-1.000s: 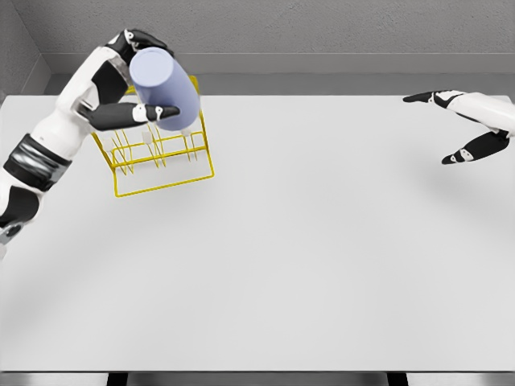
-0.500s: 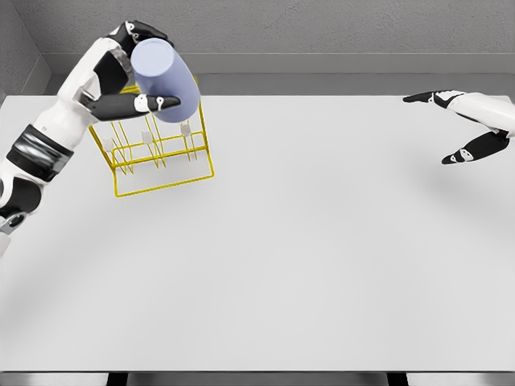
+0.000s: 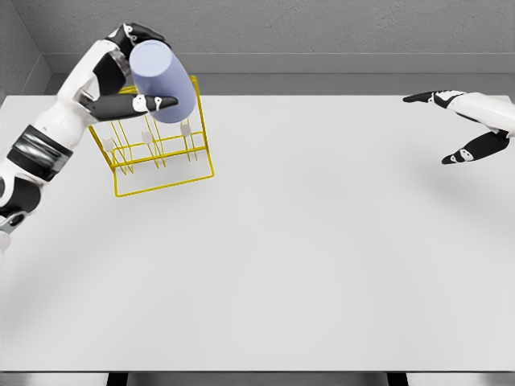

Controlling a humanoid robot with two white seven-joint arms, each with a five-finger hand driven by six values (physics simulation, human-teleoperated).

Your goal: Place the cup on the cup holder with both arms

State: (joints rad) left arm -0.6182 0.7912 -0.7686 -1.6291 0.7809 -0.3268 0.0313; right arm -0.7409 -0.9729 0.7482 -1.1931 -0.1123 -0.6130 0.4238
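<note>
A pale lavender cup [image 3: 163,80] hangs tilted above the yellow wire cup holder [image 3: 161,173] at the table's back left. My left hand [image 3: 133,72] is shut on the cup, with the thumb across its front and the other fingers behind its top. The cup's lower end is just over the holder's upright prongs; whether it touches them I cannot tell. My right hand [image 3: 459,121] hovers open at the far right edge, fingers spread, holding nothing.
The white table [image 3: 306,257] spreads wide in front and to the right of the holder. A grey wall [image 3: 322,32] runs behind the table's back edge.
The left hand lifted the cup slightly up and to the left over the holder, mostly in the first half second. The right arm has not moved.
</note>
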